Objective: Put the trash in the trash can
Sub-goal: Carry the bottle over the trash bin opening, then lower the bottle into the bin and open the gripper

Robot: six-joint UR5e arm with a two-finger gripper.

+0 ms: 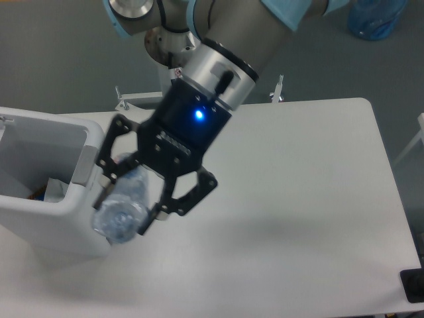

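My gripper (129, 199) is raised high, close to the camera, and is shut on a clear plastic water bottle (122, 209) that lies slanted between its black fingers. The bottle hangs just to the right of the white trash can (93, 142), at its near right corner. Inside the trash can a white packet (54, 189) shows at the bottom, partly hidden by the wall. A blue light glows on the gripper body.
The white table (311, 199) stretches to the right and front of the bin. The arm's base column (179, 63) stands behind the table's far edge. A blue object (374, 16) lies on the floor at the top right.
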